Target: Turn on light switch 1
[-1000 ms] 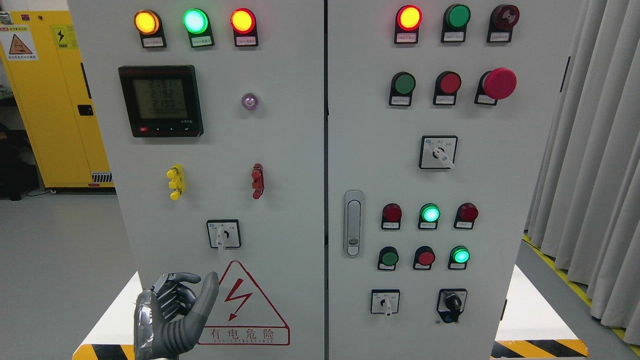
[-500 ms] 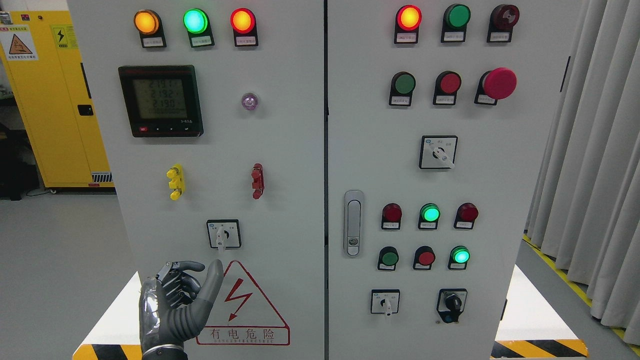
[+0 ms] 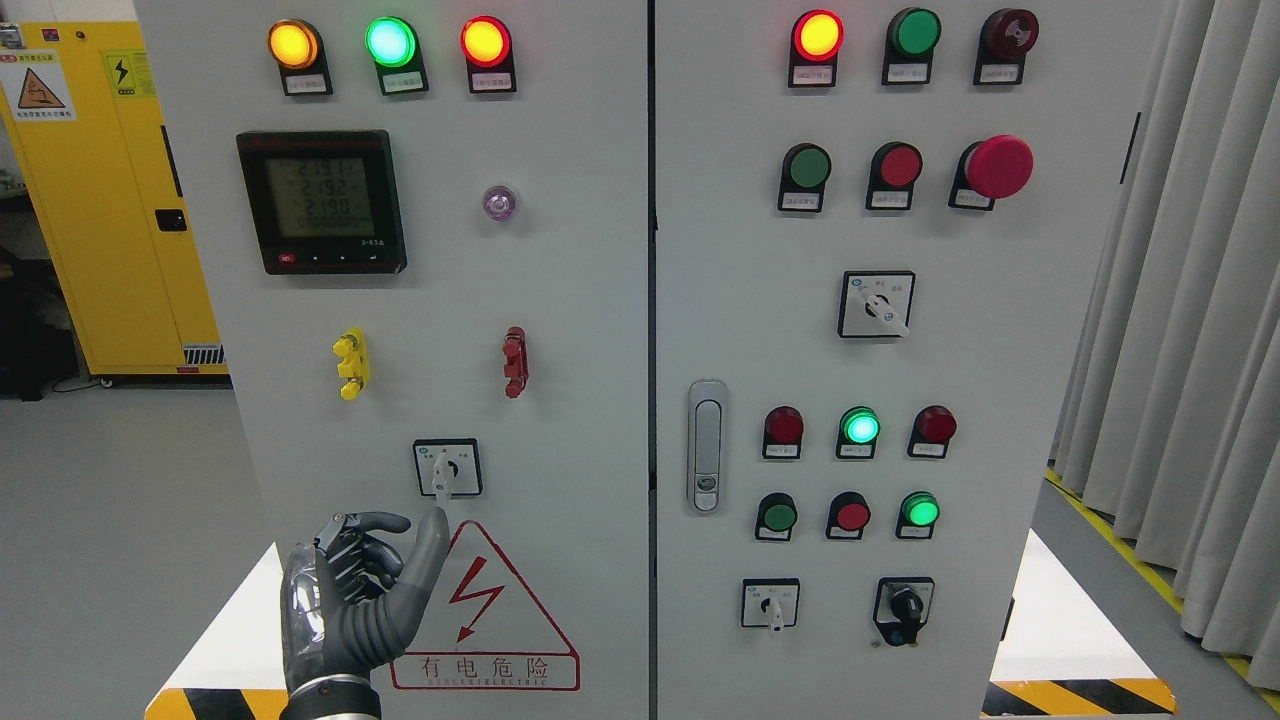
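The left robot hand, fingers loosely curled and grasping nothing, sits at seven o'clock just below the rotary switch on the left cabinet door. Its thumb could slide past the lever. Bare panel lies free toward three o'clock.

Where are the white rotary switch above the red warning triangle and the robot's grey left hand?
White rotary switch (image 3: 446,468), head view, on its knob.
Grey left hand (image 3: 352,600), head view, on its palm.

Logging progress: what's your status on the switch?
Left hand open, thumb tip just under rotary switch. Switch handle pointing down, not gripped. Path clear.
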Controlling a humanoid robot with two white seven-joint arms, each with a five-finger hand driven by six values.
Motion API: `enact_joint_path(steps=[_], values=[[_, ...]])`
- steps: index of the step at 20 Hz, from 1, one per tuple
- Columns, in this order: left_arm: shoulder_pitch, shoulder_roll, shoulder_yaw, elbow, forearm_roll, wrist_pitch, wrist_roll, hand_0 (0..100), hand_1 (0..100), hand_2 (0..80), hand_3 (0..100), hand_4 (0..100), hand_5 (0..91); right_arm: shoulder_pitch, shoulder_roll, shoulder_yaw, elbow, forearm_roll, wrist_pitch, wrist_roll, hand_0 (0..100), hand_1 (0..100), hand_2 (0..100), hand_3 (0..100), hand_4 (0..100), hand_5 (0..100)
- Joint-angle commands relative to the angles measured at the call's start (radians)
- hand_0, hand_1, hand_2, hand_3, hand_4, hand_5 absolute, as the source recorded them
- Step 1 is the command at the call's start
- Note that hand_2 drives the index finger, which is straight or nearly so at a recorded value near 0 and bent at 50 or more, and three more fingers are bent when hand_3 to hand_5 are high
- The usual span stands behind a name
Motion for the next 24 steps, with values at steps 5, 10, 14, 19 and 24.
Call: enact_joint_path(steps=[5, 10, 14, 19, 24], values=[[-0.029, -0.011, -0.007, 0.021, -0.005, 0.004, 0.01, 18, 65, 53.9, 90, 90, 88.1, 0.0, 0.0, 0.0, 0.0, -0.029, 0.001, -0.001, 0, 50, 4, 0, 0, 0], [-0.032, -0.016, -0.02, 0.035, -0.006, 0.011, 0.011, 21, 65, 53.9, 90, 90, 88.1, 0.0, 0.0, 0.0, 0.0, -0.029, 0.001, 0.001, 0, 50, 4, 0, 0, 0], [-0.055, -0.017, -0.02, 0.043, -0.006, 0.028, 0.011, 23, 65, 54.0, 90, 90, 88.1, 0.0, 0.0, 0.0, 0.0, -0.029, 0.001, 0.001, 0, 50, 4, 0, 0, 0], [-0.06, -0.017, -0.02, 0.052, -0.006, 0.031, 0.013, 24, 65, 54.0, 90, 91, 88.2, 0.0, 0.0, 0.0, 0.0, -0.029, 0.001, -0.001, 0, 50, 4, 0, 0, 0], [-0.077, -0.019, -0.021, 0.057, -0.006, 0.058, 0.013, 24, 65, 54.3, 90, 91, 88.2, 0.0, 0.0, 0.0, 0.0, -0.029, 0.001, -0.001, 0, 50, 4, 0, 0, 0]])
